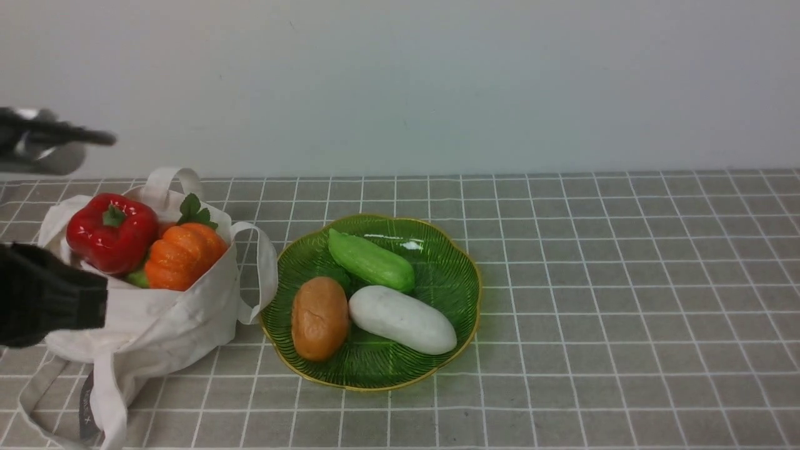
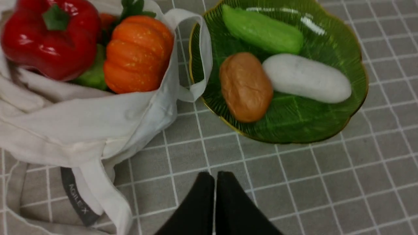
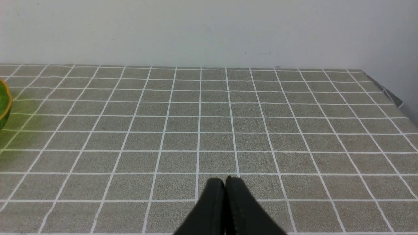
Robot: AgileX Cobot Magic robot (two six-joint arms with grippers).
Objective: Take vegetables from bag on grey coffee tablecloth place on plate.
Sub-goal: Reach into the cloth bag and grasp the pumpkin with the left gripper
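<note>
The off-white bag [image 1: 156,319] lies open on the left of the grey tablecloth [image 1: 625,281]. In it are a red bell pepper [image 1: 111,232], an orange pumpkin [image 1: 183,255] and a green piece [image 2: 93,73]. Right beside it, the green plate [image 1: 453,275] holds a green vegetable [image 1: 370,259], a tan one [image 1: 320,317] and a white one [image 1: 401,319]. My left gripper [image 2: 215,174] is shut and empty, raised over the cloth on the near side of the bag and plate. My right gripper [image 3: 225,179] is shut and empty over bare cloth, right of the plate's rim [image 3: 8,104].
One bag handle [image 1: 256,275] hangs against the plate's left rim, another loop [image 1: 56,412] trails toward the front edge. The left arm's black sleeve [image 1: 50,300] covers part of the bag. A white wall [image 1: 437,81] rises behind; the table's right edge [image 3: 388,91] is visible.
</note>
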